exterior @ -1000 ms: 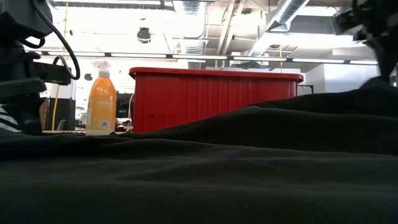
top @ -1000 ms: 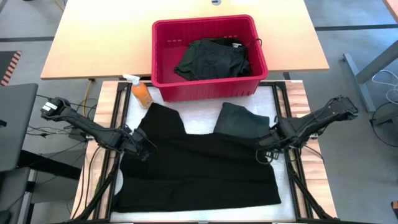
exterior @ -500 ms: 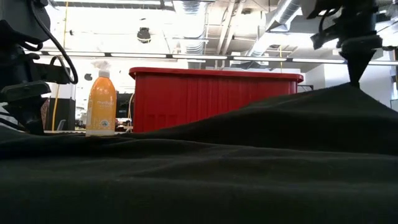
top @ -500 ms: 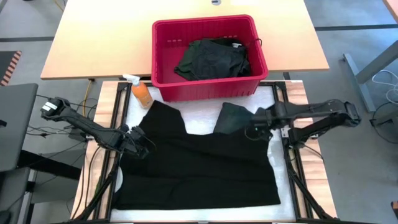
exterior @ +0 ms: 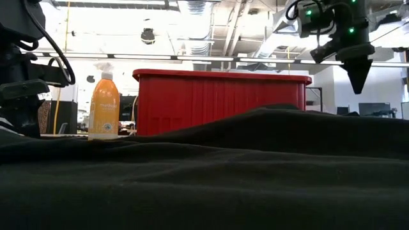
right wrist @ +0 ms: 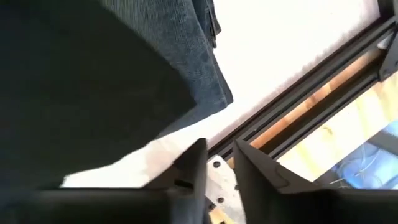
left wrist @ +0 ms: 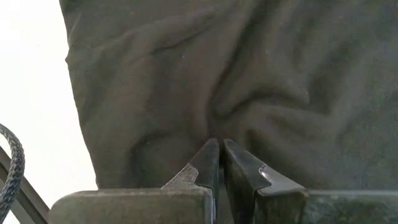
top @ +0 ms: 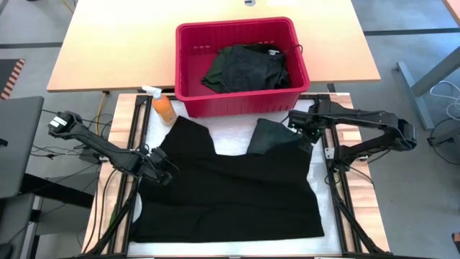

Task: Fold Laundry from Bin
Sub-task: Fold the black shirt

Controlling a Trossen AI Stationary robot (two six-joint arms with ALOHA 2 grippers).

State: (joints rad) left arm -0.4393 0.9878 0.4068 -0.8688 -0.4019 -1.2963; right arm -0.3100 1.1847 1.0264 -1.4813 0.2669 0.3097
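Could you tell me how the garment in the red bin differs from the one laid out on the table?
The garment in the bin is bunched into a heap; the garment on the table lies spread nearly flat. The binned one takes up only part of the bin; the spread one is wider than the bin. Both are dark, soft cloth.

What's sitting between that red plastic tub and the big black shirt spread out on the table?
In the high view, bare white table cover separates the red ribbed plastic bin from the spread black cloth shirt; a folded dark green garment lies there too.
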